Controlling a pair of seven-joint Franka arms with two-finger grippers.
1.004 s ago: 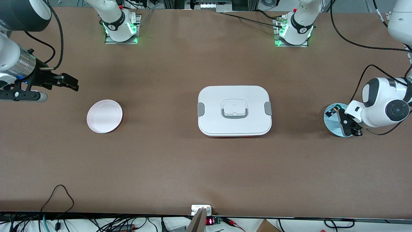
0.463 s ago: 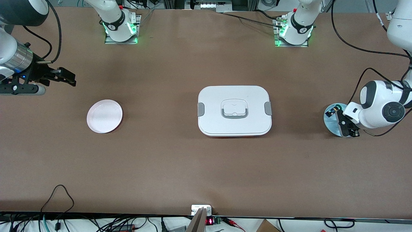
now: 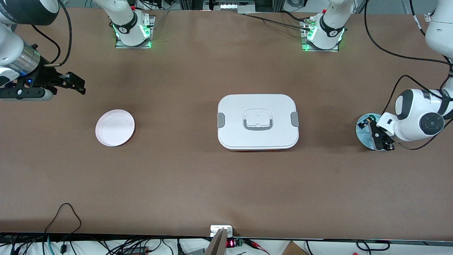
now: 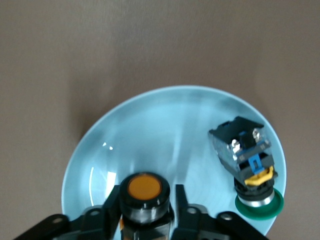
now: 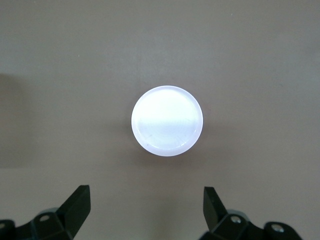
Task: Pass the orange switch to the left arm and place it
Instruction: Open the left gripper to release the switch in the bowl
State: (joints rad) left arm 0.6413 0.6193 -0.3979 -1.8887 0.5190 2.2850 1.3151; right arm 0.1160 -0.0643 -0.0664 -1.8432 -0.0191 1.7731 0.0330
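Note:
The orange switch (image 4: 144, 189) stands cap-up on a pale blue plate (image 4: 150, 125) at the left arm's end of the table. My left gripper (image 4: 146, 194) is down on that plate (image 3: 363, 141) with a finger on each side of the switch. One finger lies against the black cap ring and a thin gap shows at the other, so the jaws stand slightly open. My right gripper (image 5: 146, 200) hangs wide open and empty in the air over the table, at the right arm's end (image 3: 78, 86). The white box (image 3: 257, 121) lies shut in the middle of the table, between the two arms.
A black switch with a green cap (image 4: 248, 167) lies on its side on the same blue plate, beside the orange one. A small pale round plate (image 3: 115, 127) lies bare toward the right arm's end, also in the right wrist view (image 5: 167, 120). Cables run along the table's edges.
The left hand has shifted slightly over the blue plate. The right arm has swung a little away from the front camera and back, still open.

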